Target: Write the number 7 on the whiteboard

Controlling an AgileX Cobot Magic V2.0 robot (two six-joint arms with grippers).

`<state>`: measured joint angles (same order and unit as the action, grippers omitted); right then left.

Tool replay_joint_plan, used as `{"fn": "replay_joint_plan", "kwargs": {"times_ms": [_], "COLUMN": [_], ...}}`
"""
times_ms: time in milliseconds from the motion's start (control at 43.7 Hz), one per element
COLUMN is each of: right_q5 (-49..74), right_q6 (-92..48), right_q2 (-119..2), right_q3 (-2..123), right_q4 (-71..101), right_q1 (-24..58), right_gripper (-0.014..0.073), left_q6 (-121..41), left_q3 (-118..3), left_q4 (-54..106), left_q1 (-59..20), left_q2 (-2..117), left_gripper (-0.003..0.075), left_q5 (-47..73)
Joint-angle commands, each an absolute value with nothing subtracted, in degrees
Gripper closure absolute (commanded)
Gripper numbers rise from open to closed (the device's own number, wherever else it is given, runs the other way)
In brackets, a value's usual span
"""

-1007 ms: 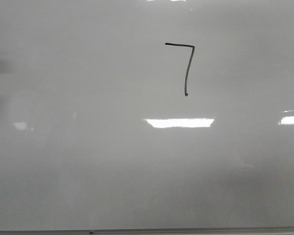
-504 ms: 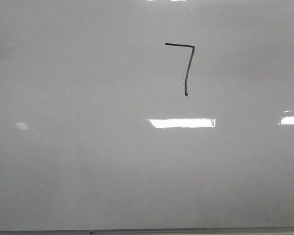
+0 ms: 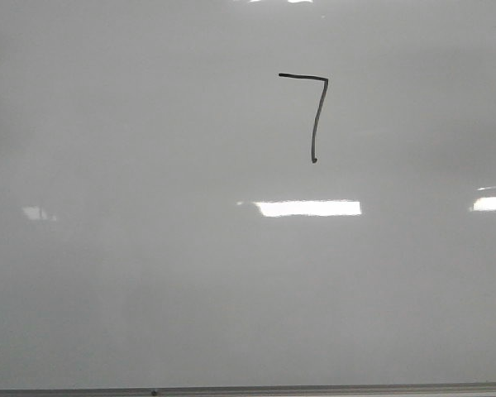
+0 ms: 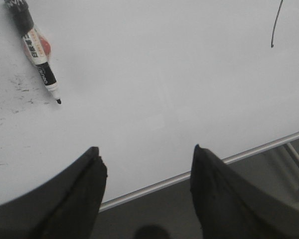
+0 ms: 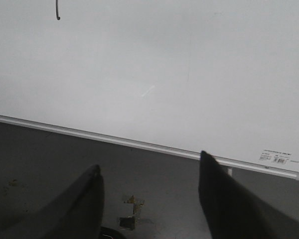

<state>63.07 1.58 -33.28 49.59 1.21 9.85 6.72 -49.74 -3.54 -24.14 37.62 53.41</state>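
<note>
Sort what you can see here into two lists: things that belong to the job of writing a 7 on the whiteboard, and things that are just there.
Belongs to the job:
- whiteboard
- number 7, already drawn on it
- marker pen, lying uncapped on the board

Just there:
- light reflection on the board
- barcode label near the board's edge
- old ink specks beside the pen

A hand-drawn number 7 [image 3: 312,116] stands on the whiteboard [image 3: 149,273]. Print on the marker [image 4: 39,52] and the sticker [image 5: 278,158] is unreadable.
</note>
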Motion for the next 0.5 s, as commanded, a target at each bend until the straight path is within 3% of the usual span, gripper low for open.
{"fn": "replay_joint_plan", "kwargs": {"times_ms": [0, 183, 481], "right_q5": [59.0, 58.0, 58.1], "right_q6": [1.8, 1.8, 1.8], "right_q2": [-33.3, -33.3, -33.3], "right_q3": [50.7, 50.7, 50.7], "right_q4": [0.6, 0.6, 0.6], "right_q1": [9.5, 9.5, 9.5], "right_gripper": [0.0151, 0.0186, 0.0612], "left_q6": [6.6, 6.6, 6.8], "left_q3": [-50.7, -50.7, -50.7], "left_q4": [-3.3, -3.3, -3.3], "left_q1": [-24.7, -24.7, -24.7], "left_q2": [37.4, 37.7, 37.7], "left_gripper": [0.0333, 0.0370, 0.0667], "left_q5": [49.8, 48.6, 47.3]}}
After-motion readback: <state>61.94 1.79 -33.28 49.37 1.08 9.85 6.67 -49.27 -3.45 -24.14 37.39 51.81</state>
